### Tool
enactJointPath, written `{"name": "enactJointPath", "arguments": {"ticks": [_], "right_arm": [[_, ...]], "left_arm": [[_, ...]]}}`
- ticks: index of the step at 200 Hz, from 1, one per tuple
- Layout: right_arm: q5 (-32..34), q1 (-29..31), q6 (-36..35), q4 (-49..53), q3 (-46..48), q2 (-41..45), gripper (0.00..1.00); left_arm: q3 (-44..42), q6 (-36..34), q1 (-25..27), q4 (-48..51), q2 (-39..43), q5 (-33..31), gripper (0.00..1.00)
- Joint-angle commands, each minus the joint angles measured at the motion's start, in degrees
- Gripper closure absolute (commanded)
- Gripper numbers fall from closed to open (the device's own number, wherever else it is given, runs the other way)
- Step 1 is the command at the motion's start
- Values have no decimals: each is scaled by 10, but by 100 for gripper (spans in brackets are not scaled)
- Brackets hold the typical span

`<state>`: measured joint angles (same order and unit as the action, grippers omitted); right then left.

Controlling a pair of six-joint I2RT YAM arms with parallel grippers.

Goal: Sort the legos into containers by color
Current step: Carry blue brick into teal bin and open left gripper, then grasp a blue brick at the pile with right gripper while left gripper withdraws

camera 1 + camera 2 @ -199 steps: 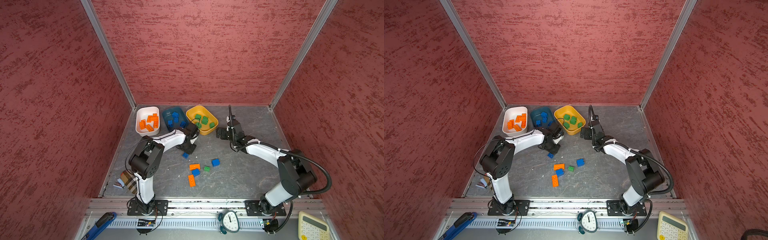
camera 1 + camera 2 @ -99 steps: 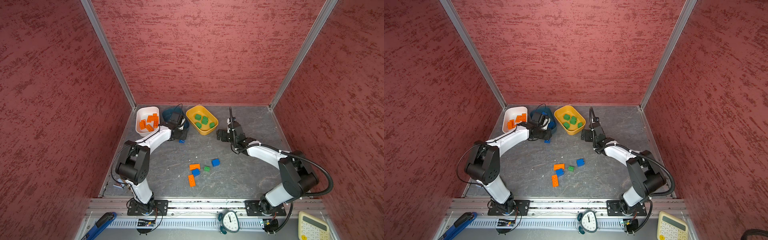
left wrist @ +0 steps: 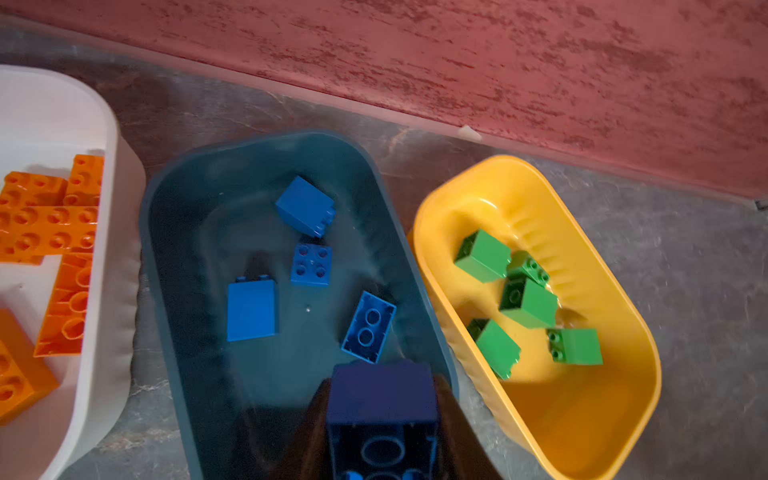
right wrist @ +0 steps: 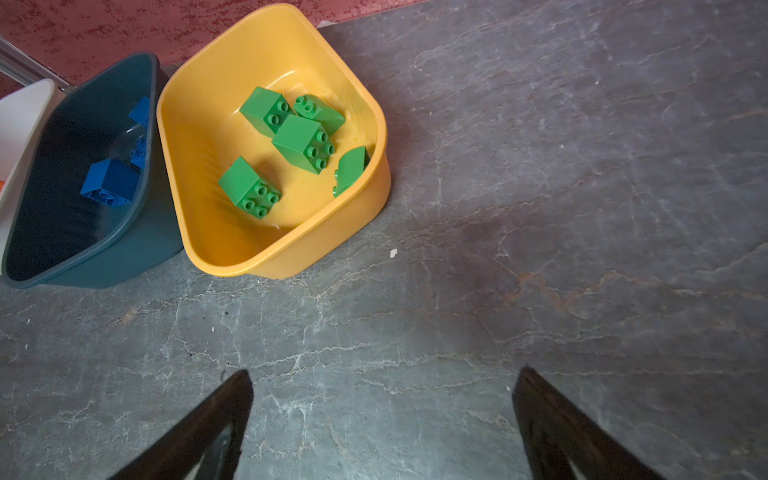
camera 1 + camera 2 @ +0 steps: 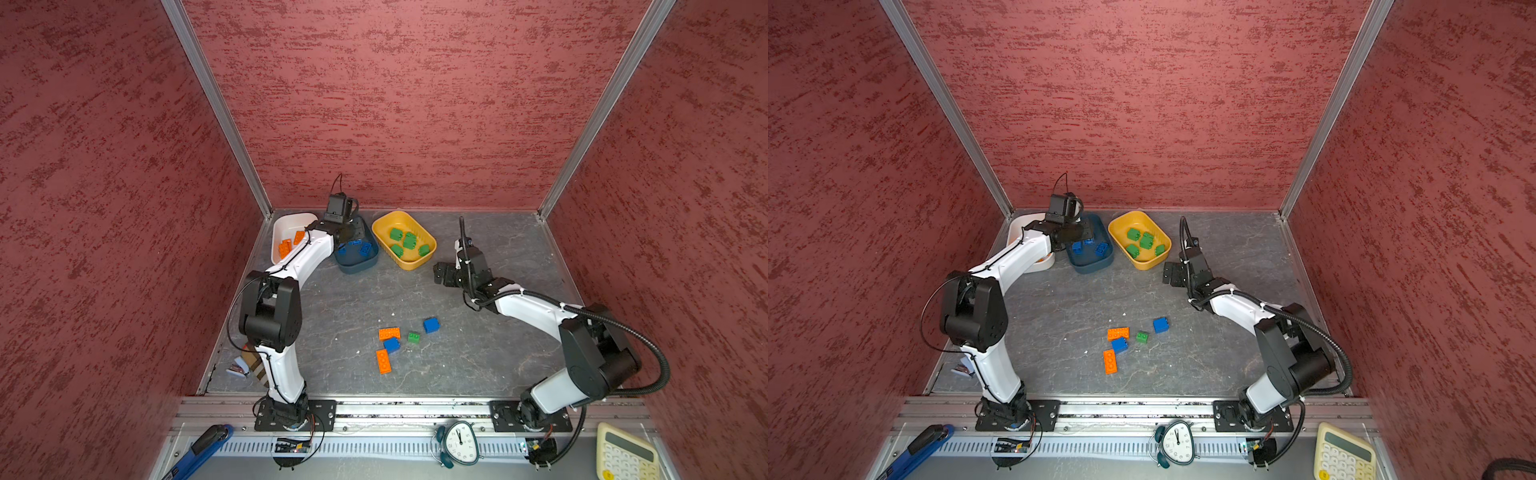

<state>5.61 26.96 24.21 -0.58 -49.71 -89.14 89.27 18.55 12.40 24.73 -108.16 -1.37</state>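
Orange bricks (image 3: 45,232), white tub (image 3: 112,291), blue bricks (image 3: 252,309), teal tub (image 3: 174,216), green bricks (image 3: 530,303), yellow ribbed tub (image 3: 582,415), grey veined tabletop (image 4: 540,208)

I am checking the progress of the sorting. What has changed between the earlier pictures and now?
The left hand, shut on a blue brick, carried it from the open table to above the teal tub. The right hand stayed open in place; the five loose bricks did not move.

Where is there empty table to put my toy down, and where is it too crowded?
Bare table lies between the teal tub and the loose legos in front. More lies behind the right arm, beside the yellow tub. Crowded: the back left, three tubs side by side, the left arm over the white tub and teal tub.
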Motion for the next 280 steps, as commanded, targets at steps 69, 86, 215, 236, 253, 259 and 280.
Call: {"name": "enactJointPath", "arguments": {"ticks": [69,86,215,236,253,259,280], "right_arm": [[-113,10,-29,93,0,6,1],[-120,18,-24,104,6,1,1],[-100,131,54,223,31,-15,28],[-81,141,58,227,33,-14,34],[-63,150,58,237,27,-16,36],[-56,153,58,241,24,-18,36],[-37,163,53,251,13,-24,40]], "left_arm": [[234,54,-55,85,-189,14,81],[282,58,-53,116,-217,22,65],[180,47,-11,59,-117,-9,1],[165,46,-12,54,-104,-6,1],[152,48,-12,47,-95,-4,1],[144,50,-12,41,-90,-3,1],[109,53,-12,8,-68,8,1]]}}
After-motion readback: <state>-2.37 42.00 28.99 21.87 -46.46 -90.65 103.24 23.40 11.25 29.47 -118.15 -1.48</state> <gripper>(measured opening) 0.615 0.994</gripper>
